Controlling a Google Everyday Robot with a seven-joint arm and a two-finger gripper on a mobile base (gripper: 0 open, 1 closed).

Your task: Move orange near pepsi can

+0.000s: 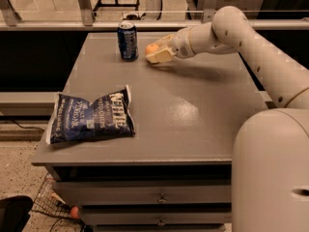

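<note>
The pepsi can [127, 41] stands upright at the far left part of the grey table [193, 110]. The orange [151, 48] is just right of the can, low over the table top, about a can's width from it. My gripper [157, 50] reaches in from the right. Its pale fingers [156, 58] stand on either side of the orange, well spread, and the fruit shows between them. Whether the orange rests on the table is hidden by the near finger.
A flat dark blue chip bag [91, 117] lies at the front left of the table. My arm [251, 37] crosses the back right corner, and my white base [270, 173] stands at the front right. A rail [72, 25] runs behind the table. A wire basket [53, 204] sits on the floor.
</note>
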